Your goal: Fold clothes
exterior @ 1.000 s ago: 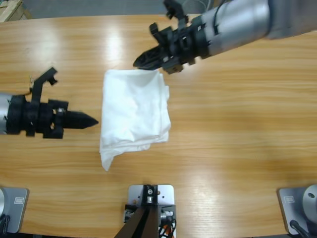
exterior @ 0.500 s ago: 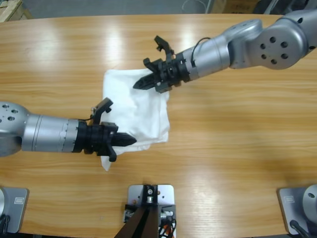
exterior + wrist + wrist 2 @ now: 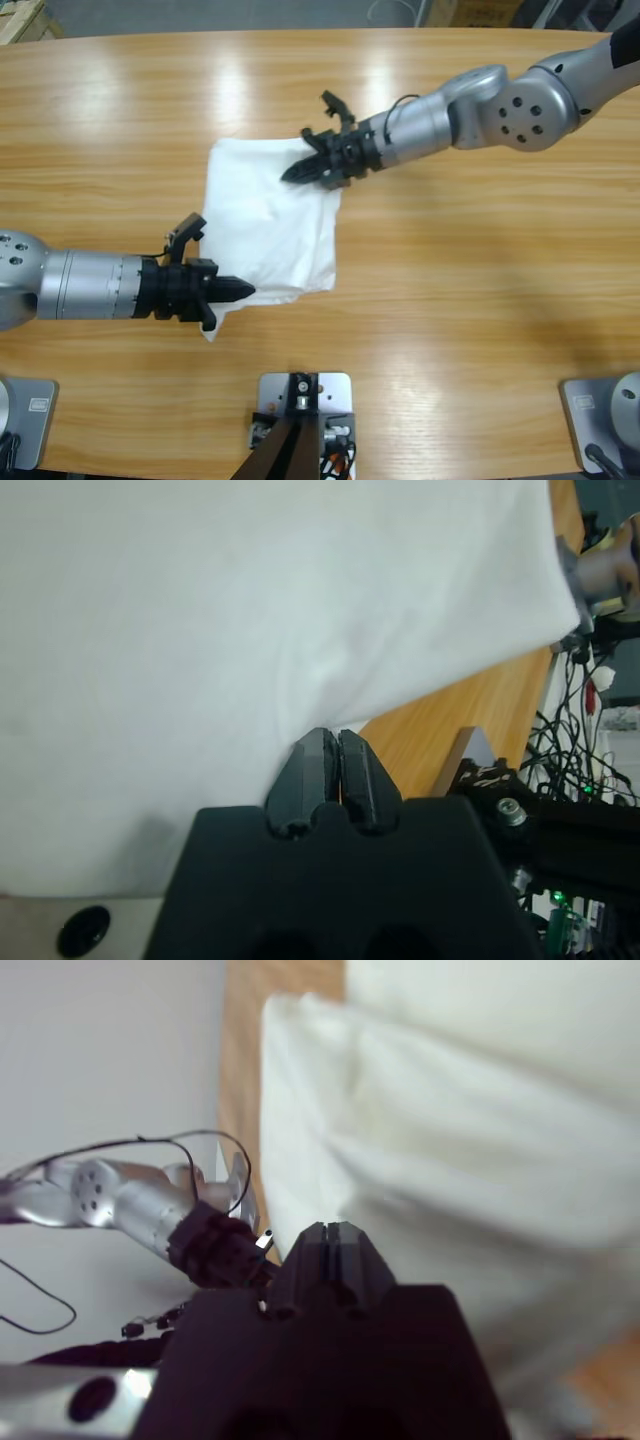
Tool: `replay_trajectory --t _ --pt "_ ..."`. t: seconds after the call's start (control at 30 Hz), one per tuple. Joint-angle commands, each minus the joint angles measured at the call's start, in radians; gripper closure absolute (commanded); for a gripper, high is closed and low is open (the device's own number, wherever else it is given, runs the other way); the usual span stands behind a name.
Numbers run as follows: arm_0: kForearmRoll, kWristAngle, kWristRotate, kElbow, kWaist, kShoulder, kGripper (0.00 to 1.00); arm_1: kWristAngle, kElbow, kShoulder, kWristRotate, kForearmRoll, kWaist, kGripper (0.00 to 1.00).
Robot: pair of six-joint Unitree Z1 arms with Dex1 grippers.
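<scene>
A white folded T-shirt [image 3: 262, 225] lies as a rough rectangle at the table's middle, with a loose corner sticking out at its lower left. My left gripper [image 3: 246, 291] comes in from the left, shut, with its tips at the bundle's lower left edge. In the left wrist view the shut jaws of the left gripper [image 3: 335, 740] touch the white cloth [image 3: 250, 610]. My right gripper [image 3: 288, 176] reaches in from the upper right, shut, its tips just above the bundle's top right part. In the right wrist view the right gripper [image 3: 330, 1230] points at the cloth [image 3: 470, 1160].
The wooden table [image 3: 480, 280] stretches bare to the right and left of the shirt. The right arm's big silver elbow [image 3: 520, 105] hangs over the upper right. The right wrist view shows the left arm [image 3: 130, 1205] beyond the cloth.
The left gripper moved in from the left to the shirt's lower edge, then drew back slightly left. The right arm came down and brought its tips just above the shirt's top right.
</scene>
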State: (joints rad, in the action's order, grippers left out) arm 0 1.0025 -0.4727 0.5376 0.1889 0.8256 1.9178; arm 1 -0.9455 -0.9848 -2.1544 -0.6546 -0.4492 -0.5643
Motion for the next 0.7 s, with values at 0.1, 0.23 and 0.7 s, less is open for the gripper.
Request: replay_trajectory --t 0.1,0.23,0.7 --pt "0.239 0.008 0.029 -0.111 -0.01 0.19 1.0 -0.006 0.03 -0.096 0.019 -0.016 0.084 1.0" --pt "0.332 -0.008 0.025 -0.139 -0.011 0.183 1.0 0.002 0.029 -0.058 0.033 -0.016 0.095 1.0" --pt "0.312 -0.078 0.016 -0.138 -0.104 -0.179 1.0 0.097 0.096 0.393 0.104 0.158 0.001 1.0"
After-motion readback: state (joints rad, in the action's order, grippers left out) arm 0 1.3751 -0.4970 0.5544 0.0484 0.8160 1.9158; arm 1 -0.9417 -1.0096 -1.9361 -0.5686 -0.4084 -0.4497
